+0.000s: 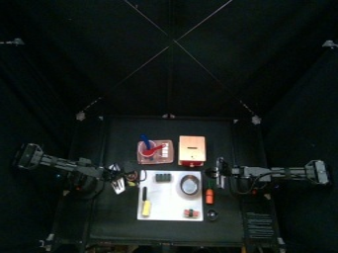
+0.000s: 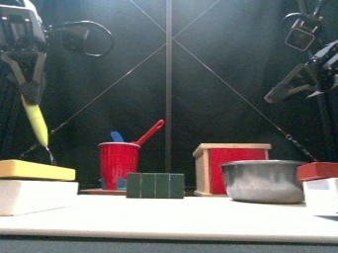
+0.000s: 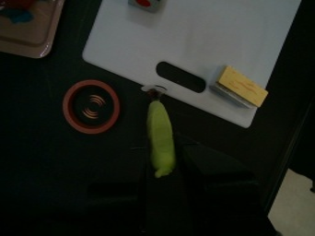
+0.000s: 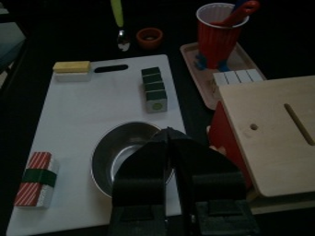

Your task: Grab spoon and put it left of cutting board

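The left gripper point(image 2: 27, 87) is clamped on the top of the spoon's handle. The spoon point(image 3: 161, 143) hangs bowl end down, clear of the table point(image 3: 62, 161), at 9 o'clock of the cutting board point(image 3: 185, 41). Its bowl end is near the board edge beside the handle slot point(image 3: 182, 77).

Open room: the bare table strip at 9 o'clock of the board carries only one orange ring point(image 3: 91, 103).

The right gripper point(image 4: 172, 147) hovers at 3 o'clock over the board with its jaws together, holding nothing.

Count on the board:
- one metal bowl point(image 4: 123, 157)
- one row of green blocks point(image 4: 151, 88)
- one yellow block point(image 4: 74, 67)
- one red-striped piece point(image 4: 40, 177)

Past the 12 o'clock edge: one red cup point(image 2: 121, 163) and one wooden box point(image 2: 231, 168)
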You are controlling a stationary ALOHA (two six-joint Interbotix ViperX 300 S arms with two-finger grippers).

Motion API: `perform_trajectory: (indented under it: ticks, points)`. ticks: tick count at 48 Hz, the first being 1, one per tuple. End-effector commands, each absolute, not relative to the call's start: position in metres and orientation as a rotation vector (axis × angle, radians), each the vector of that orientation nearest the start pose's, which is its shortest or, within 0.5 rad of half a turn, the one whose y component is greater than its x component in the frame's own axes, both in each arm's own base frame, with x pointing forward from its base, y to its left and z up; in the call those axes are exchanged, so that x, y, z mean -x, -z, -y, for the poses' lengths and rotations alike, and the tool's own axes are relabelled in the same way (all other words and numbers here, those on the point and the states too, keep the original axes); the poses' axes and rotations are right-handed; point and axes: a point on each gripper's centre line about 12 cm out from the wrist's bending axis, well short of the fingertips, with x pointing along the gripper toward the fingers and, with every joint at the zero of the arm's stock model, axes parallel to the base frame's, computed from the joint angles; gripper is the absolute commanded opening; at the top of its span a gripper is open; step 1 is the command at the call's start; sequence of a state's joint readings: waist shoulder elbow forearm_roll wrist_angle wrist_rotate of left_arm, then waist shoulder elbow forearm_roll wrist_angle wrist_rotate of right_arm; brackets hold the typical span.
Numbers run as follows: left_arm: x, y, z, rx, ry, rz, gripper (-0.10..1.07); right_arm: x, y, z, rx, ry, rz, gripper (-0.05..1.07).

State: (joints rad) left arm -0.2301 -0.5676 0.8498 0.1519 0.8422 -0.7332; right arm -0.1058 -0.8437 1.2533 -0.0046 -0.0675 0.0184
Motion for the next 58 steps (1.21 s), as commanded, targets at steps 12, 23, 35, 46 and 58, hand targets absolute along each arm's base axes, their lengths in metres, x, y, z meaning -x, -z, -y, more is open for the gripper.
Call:
perform_trajectory:
  ticks: [12,23,35,46,58]
  points:
    - [-0.221,-0.212,0.068,0.414,-0.481,-0.986,0.56,-0.204,-0.216,0.023,-0.034,0.113,-0.33,0.0]
    - [-0.218,-0.2,0.083,0.445,-0.602,-0.975,0.56,-0.204,-0.216,0.024,-0.036,0.117,-0.33,0.0]
    - [-0.23,-0.189,0.102,0.466,-0.637,-1.014,0.56,-0.204,-0.216,0.025,-0.036,0.124,-0.332,0.0]
    - [-0.227,-0.169,0.118,0.492,-0.78,-1.135,0.56,-0.204,-0.212,0.026,-0.037,0.128,-0.344,0.0]
    - [-0.23,-0.159,0.126,0.477,-0.86,-1.144,0.56,-0.204,-0.21,0.028,-0.035,0.137,-0.356,0.0]
